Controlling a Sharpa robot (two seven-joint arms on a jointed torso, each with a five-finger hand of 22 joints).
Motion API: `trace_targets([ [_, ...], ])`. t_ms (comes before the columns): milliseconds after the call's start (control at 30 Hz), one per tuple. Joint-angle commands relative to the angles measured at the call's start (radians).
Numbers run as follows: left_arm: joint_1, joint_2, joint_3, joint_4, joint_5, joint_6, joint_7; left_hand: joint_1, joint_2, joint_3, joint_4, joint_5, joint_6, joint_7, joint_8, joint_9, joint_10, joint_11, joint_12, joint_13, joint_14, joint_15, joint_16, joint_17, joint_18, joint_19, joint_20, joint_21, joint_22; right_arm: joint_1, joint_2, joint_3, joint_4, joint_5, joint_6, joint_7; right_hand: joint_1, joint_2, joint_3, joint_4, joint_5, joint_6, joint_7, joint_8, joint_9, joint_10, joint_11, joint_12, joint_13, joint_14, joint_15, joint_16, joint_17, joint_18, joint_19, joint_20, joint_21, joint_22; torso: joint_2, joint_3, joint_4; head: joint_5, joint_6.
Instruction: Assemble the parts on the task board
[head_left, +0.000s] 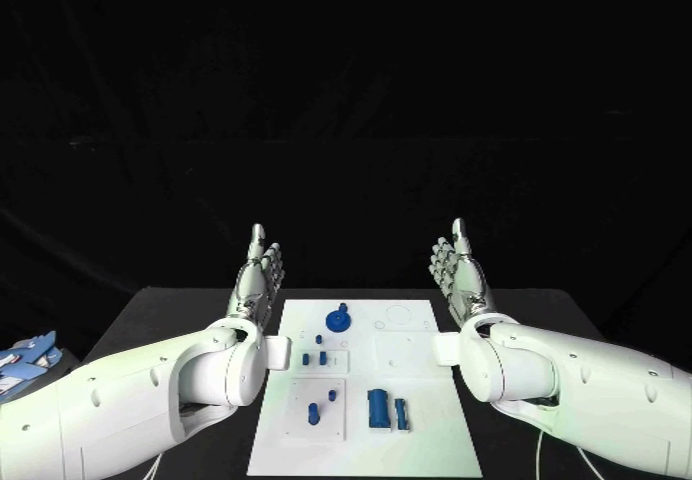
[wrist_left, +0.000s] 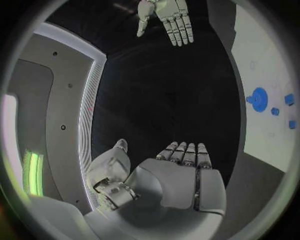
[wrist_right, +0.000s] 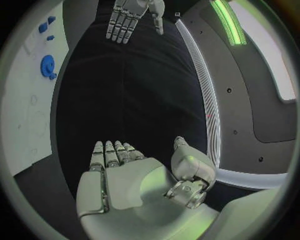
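The white task board lies mid-desk between the two arms. On it, near to far: two upright blue pegs beside two smaller parts, three small parts, then one round blue gear. Left hand and right hand flank the far end, fingers straight and close together, holding nothing. Blue-white packets lie off the black desk.

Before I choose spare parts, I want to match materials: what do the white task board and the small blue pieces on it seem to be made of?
The flat white task board looks like matte plastic or painted sheet: an even, dull surface with shallow recesses and no glare. The small blue pieces, including the round gear-like one, look like moulded or printed plastic, uniformly coloured and unshiny. Neither can be settled from looks alone.
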Motion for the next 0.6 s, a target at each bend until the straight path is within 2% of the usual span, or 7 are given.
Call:
trace_targets([
  [33, -0.002, 0.0, 0.0, 0.015, -0.02, -0.125, 0.016, -0.021, 0.0, -0.006, 0.0, -0.004, -0.007, -0.001, -0.005, -0.002, -0.007, 0.0, -0.006, -0.001, -0.007, 0.0, -0.007, -0.002, -0.015, -0.007, 0.0, -0.005, -0.002, -0.001, -0.001, 0.001, 0.001, 0.032, -0.047, 0.037, -0.011, 0.0, -0.006, 0.001, -0.005, -0.005, -0.001, -0.003, -0.003, -0.005, 0.0, -0.004, -0.002, -0.007, -0.001, -0.003, -0.003, -0.014, -0.005, 0.0, -0.005, -0.004, -0.002, 0.0002, -0.0001, 0.0, 0.0],
  [600, -0.002, 0.0, 0.0, 0.018, -0.02, -0.131, 0.016, -0.021, 0.0, -0.006, 0.0, -0.004, -0.007, -0.001, -0.005, -0.002, -0.007, 0.0, -0.006, -0.001, -0.007, 0.0, -0.007, -0.002, -0.015, -0.007, 0.0, -0.005, -0.002, -0.001, -0.001, 0.001, 0.001, 0.032, -0.047, 0.037, -0.011, 0.0, -0.006, 0.001, -0.005, -0.005, -0.001, -0.003, -0.003, -0.005, 0.0, -0.004, -0.002, -0.007, -0.001, -0.003, -0.003, -0.014, -0.005, 0.0, -0.005, -0.004, -0.002, 0.0002, -0.0001, 0.0, 0.0],
])
